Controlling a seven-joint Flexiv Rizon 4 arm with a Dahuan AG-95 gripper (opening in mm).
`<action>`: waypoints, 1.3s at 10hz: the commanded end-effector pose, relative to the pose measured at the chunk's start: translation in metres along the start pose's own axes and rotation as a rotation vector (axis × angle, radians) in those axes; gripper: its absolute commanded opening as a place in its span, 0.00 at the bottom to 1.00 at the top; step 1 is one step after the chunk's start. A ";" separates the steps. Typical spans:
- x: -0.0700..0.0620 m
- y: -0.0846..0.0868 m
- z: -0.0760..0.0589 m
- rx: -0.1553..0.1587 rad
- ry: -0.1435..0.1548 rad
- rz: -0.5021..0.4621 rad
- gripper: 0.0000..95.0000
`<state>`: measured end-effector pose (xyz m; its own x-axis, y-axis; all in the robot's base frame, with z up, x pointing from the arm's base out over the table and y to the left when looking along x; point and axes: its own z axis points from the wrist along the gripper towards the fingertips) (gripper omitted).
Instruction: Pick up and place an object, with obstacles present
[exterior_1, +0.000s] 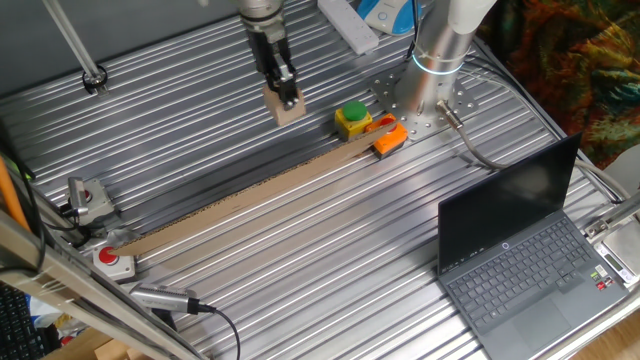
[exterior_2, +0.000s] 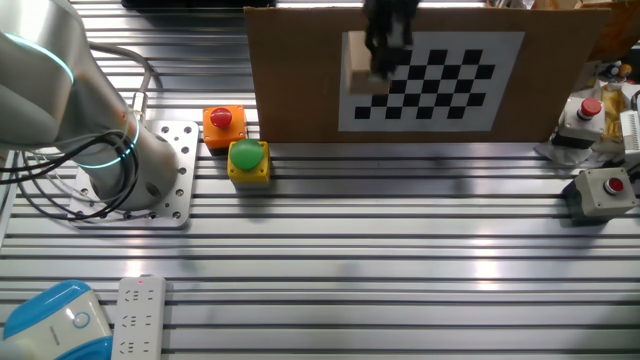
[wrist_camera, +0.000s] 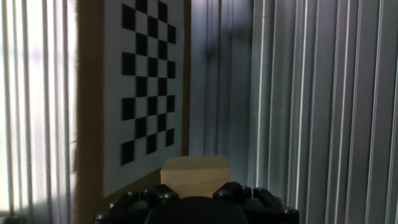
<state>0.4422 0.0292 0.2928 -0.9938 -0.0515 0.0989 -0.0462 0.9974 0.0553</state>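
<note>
Small tan wooden cube block (exterior_1: 289, 108) pinched in black two-finger gripper (exterior_1: 286, 100), lifted above ribbed metal table (exterior_1: 300, 260). The other fixed view reveals tall cardboard barrier (exterior_2: 290, 80) bearing checkerboard sheet (exterior_2: 440, 80); yellow box with green button (exterior_1: 352, 119) near its end.

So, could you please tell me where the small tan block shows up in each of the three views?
One fixed view: the block hangs top centre, held in the jaws above the board's far side.
The other fixed view: block at top centre, in front of the checkerboard.
Hand view: block at bottom centre, just beyond the fingers.
Shared landmark: the upright cardboard board carrying the checkerboard.
</note>
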 end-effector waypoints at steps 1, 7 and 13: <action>-0.006 -0.013 0.013 -0.004 -0.005 -0.018 0.00; -0.024 -0.038 0.053 -0.016 -0.026 -0.029 0.00; -0.038 -0.057 0.092 0.007 -0.037 -0.022 0.00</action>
<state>0.4764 -0.0217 0.1911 -0.9956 -0.0716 0.0604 -0.0686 0.9964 0.0506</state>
